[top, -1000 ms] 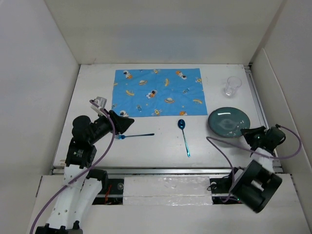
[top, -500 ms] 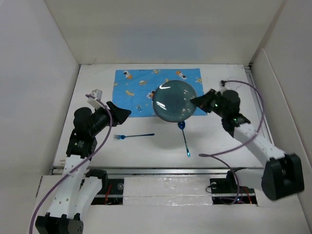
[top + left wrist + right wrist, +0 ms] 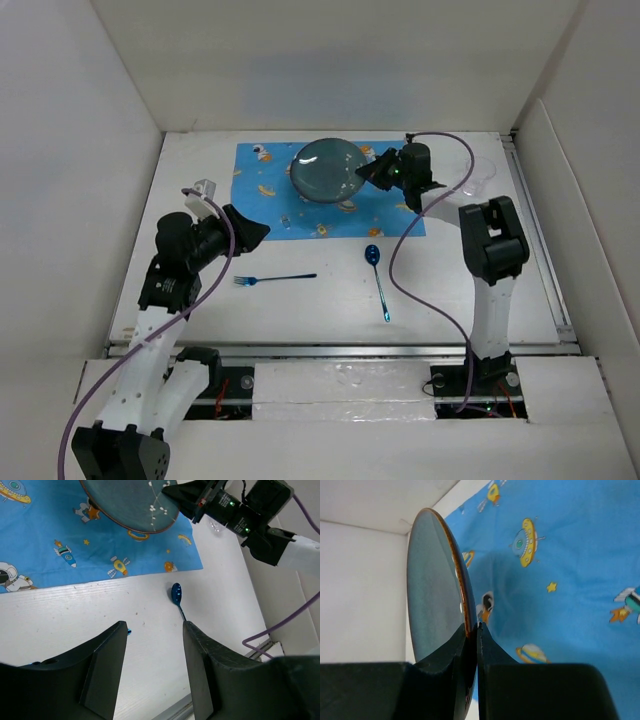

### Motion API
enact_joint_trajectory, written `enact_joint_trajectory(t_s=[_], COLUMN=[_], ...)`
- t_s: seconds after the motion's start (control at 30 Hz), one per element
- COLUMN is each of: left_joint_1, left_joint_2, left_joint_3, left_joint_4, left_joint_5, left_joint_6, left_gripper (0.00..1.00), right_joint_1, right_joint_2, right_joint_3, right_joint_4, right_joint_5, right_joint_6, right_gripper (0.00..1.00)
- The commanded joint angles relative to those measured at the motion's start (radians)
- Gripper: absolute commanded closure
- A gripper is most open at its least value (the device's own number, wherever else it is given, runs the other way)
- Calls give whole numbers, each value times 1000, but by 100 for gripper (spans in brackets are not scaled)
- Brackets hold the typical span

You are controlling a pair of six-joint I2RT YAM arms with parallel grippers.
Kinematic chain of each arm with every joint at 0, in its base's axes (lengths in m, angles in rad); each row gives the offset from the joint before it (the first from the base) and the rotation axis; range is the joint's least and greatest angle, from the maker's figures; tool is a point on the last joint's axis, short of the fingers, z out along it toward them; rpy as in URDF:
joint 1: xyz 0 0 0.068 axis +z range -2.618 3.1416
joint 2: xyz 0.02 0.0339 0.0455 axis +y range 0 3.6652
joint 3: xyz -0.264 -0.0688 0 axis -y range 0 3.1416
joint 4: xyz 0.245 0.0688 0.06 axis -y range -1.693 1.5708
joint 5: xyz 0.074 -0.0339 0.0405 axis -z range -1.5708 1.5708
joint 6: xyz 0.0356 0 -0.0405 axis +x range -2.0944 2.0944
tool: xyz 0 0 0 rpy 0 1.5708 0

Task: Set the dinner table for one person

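From above, the white bench [image 3: 300, 300] fills the middle of the frame. A blue printed placemat [image 3: 262, 200] lies in its upper half. A dark round plate [image 3: 325, 172] sits over the upper middle of the placemat, its top edge past the mat's far border. The right hand [image 3: 368, 172] grips the plate's right rim, and the arm reaches up from the lower right. A clear glass [image 3: 478, 178] stands at upper right, beyond that arm. A blue fork [image 3: 275, 278] lies left of centre below the placemat. A blue spoon [image 3: 378, 280] lies right of centre with its bowl toward the mat. The left hand [image 3: 255, 235] hangs at left, above the fork's left end and holding nothing.

In the left wrist view, the left hand [image 3: 152, 630] has its fingers spread apart over bare bench [image 3: 75, 615]. The spoon [image 3: 176, 594] is just beyond them. At the top, the plate [image 3: 125, 505] hangs tilted over the placemat [image 3: 50, 545], pinched by the right hand [image 3: 175, 492].

In the right wrist view, the right hand [image 3: 472, 626] is clamped tight on the plate [image 3: 432, 590], which shows edge-on at left. The placemat [image 3: 560, 580] spreads across the right side. Whether the plate touches the mat cannot be told.
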Motion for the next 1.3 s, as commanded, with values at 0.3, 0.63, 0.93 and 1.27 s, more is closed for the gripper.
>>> enact_joint_trajectory(t_s=[0.3,0.63,0.93,1.27], left_joint_1=[3,3,3,3], left_joint_2=[23,22,14,7], left_joint_3=[49,38,35,35], left_joint_4=[15,23,32,38], left_joint_5=[12,22,33,56], left_joint_6=[33,31,27,27], left_gripper=[55,55,55,61], right_joint_1=[37,66,66,-11], right_joint_2=[140,162,8,-159], right_joint_3=[139,80,22,-101], right_joint_4=[269,250,12,-169], right_joint_5=[-94,-51,68,160], right_joint_6=[151,124,-61,-244], right_gripper=[100,79,49,41])
